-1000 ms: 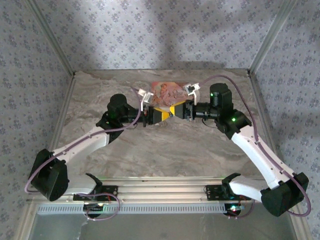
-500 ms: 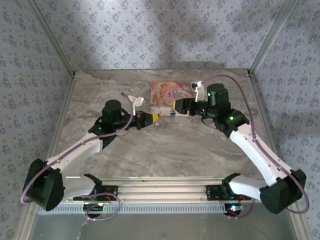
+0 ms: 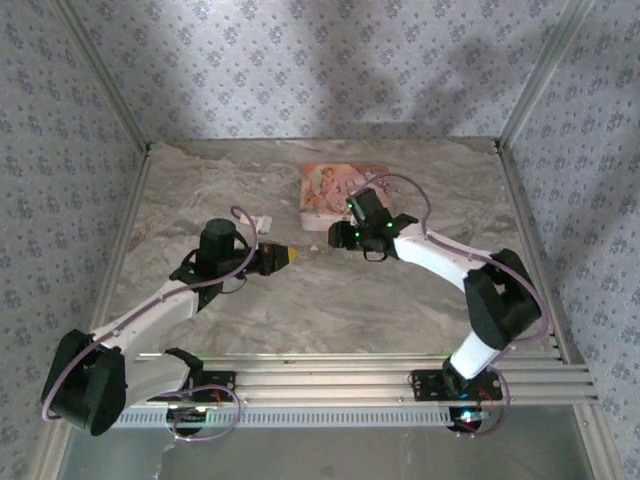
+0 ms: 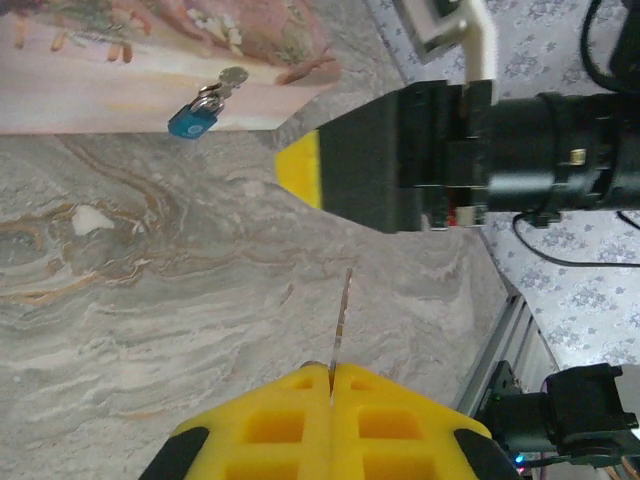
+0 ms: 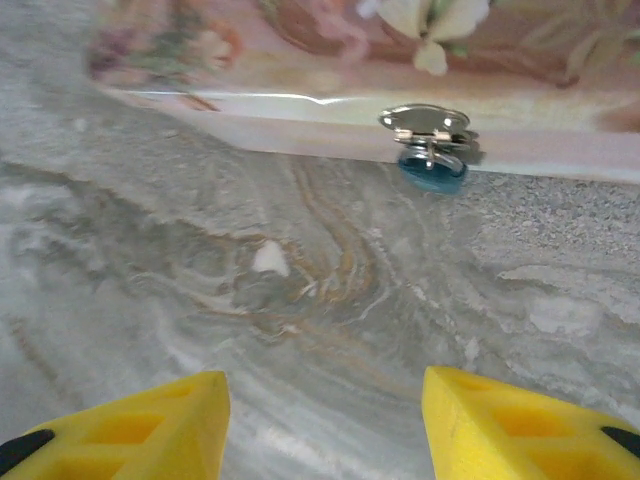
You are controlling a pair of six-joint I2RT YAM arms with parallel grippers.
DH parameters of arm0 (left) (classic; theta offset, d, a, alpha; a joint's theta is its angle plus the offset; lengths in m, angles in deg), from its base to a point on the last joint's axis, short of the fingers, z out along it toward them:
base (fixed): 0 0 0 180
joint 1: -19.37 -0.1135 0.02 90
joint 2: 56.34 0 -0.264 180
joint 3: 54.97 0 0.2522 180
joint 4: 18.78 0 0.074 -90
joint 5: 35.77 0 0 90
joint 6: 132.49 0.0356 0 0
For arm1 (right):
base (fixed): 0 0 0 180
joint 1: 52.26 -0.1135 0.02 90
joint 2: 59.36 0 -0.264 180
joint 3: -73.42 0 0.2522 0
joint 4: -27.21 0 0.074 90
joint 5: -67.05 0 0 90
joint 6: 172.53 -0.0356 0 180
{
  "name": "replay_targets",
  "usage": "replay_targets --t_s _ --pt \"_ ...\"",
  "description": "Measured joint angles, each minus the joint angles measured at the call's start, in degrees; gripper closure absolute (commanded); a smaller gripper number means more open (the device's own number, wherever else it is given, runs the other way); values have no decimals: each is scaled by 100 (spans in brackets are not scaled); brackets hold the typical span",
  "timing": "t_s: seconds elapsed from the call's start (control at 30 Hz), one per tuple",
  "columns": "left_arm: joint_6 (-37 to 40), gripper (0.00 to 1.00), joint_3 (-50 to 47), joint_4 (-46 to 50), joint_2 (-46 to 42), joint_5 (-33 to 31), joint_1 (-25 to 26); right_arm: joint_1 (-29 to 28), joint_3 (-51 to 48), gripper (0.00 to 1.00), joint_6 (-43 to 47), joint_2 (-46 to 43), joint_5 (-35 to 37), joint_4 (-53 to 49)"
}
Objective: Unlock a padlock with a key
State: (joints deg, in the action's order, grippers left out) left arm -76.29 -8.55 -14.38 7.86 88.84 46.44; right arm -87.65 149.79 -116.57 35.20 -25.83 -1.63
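The padlock (image 5: 432, 172) is a tiny blue body with a silvery metal piece on top. It hangs from the metal clasp on the near side of the printed box, and the left wrist view shows the padlock (image 4: 195, 115) at upper left. My left gripper (image 4: 330, 375) is shut on the key (image 4: 340, 315), a thin metal blade seen edge-on that sticks out past the yellow fingertips. From above, the left gripper (image 3: 284, 255) is left of centre. My right gripper (image 5: 325, 420) is open with nothing between its jaws, low over the table just short of the padlock. It sits right of the left one (image 3: 336, 238).
The pink-orange printed box (image 3: 335, 185) lies at the back middle of the marble table (image 3: 300, 310). One yellow-tipped finger (image 4: 300, 170) of the right gripper reaches into the left wrist view. An aluminium rail (image 3: 330, 385) runs along the near edge, and patterned walls close in the sides.
The two grippers met in the middle a second ago and have parted. The right jaws opened and the padlock now hangs on the box's clasp. The left gripper drew back left with the key.
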Motion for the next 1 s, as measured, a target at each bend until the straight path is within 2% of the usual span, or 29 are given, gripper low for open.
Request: replay_targets --t_s 0.27,0.57,1.0 --pt "114 100 -103 31 160 11 -162 -129 -46 45 -396 785 907 599" --pt "280 100 -140 37 289 24 -234 -262 -33 45 -426 1196 1823 1073" --pt "339 100 -420 24 299 -2 -234 -249 398 46 -304 1744 2024 1255"
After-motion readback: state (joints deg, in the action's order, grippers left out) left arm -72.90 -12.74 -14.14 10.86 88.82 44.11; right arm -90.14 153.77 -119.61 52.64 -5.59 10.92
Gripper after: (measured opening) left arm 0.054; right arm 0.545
